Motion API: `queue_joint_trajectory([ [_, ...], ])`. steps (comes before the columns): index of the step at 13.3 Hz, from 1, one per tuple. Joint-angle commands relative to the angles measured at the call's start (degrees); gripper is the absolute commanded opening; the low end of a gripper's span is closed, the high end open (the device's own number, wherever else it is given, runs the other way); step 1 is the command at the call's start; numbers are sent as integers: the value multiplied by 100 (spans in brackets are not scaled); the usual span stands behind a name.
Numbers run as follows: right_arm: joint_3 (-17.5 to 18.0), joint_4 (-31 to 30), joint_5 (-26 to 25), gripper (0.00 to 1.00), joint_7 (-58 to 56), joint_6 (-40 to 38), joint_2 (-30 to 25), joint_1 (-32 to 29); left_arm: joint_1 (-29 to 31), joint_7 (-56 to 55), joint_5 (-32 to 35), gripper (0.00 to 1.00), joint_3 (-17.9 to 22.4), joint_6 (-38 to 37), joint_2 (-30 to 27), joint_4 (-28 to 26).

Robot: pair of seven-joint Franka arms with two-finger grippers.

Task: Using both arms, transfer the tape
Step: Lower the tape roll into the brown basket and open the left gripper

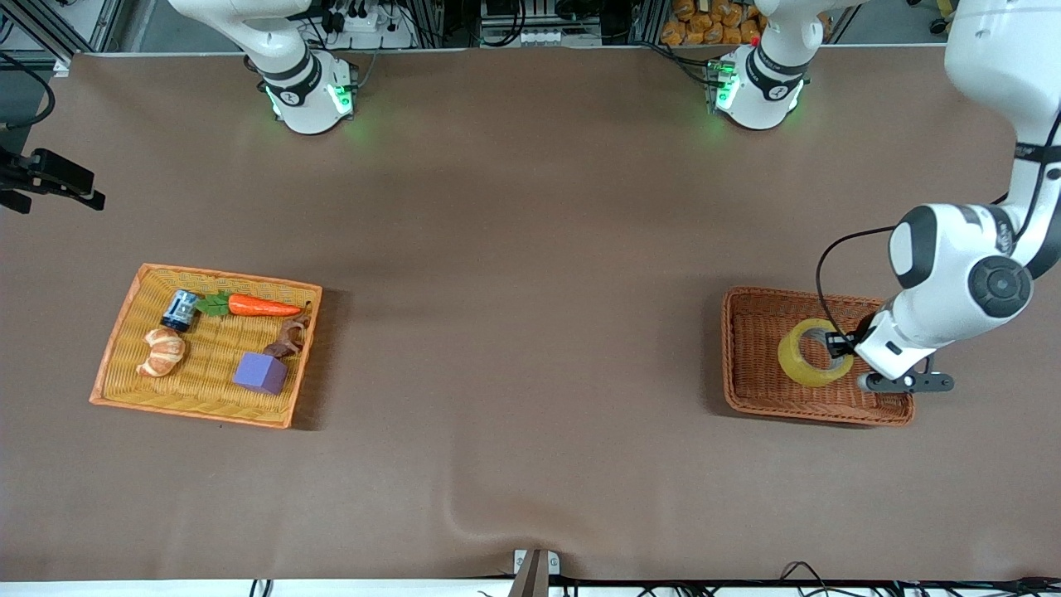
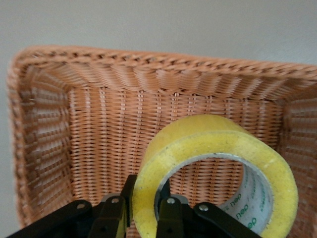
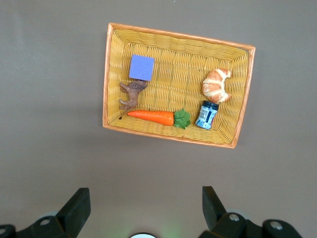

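The tape [image 1: 815, 353] is gripped through its wall by the left gripper [image 1: 840, 343] fingers, inside the brown basket [image 1: 750, 390] at lower right of the front view. The right gripper [image 3: 143, 208] is held high over the desk [image 1: 514, 332], fingers spread wide with nothing between them, the yellow basket [image 3: 113, 74] seen below.

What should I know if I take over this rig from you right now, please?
Left gripper: shut on the tape, one finger inside the ring, one outside; the roll is being lowered into the brown basket at the left arm's end of the table.
Right gripper: open, holding nothing, waiting high over the table beside the yellow basket.
Done: tape gripped.
Left: let the tape go in the brown basket, then draw the left arm back.
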Motion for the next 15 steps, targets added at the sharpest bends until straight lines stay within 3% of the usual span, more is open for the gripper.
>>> queue_joint_trajectory([
  [1, -17, 27, 2, 100, 1, -49, 27, 22, 91, 157, -30, 0, -61, 77, 30, -49],
  [3, -17, 27, 1, 100, -8, -14, 36, 22, 82, 157, -30, 0, -52, 51, 39, -67],
  [4, -17, 27, 1, 100, -8, -5, 44, 22, 82, 149, -30, 11, -52, 33, 74, -58],
  [5, -17, 27, 1, 100, -34, 4, 45, 22, 74, 157, -30, 99, -44, 33, 109, -41],
  [9, -17, 18, 1, 100, -61, 232, 62, -5, 56, 263, 198, 100, -52, -72, 48, 345],
  [15, -17, -43, -7, 100, -70, 408, 71, 66, 38, 298, 129, 100, -87, -1661, -233, 1601],
])
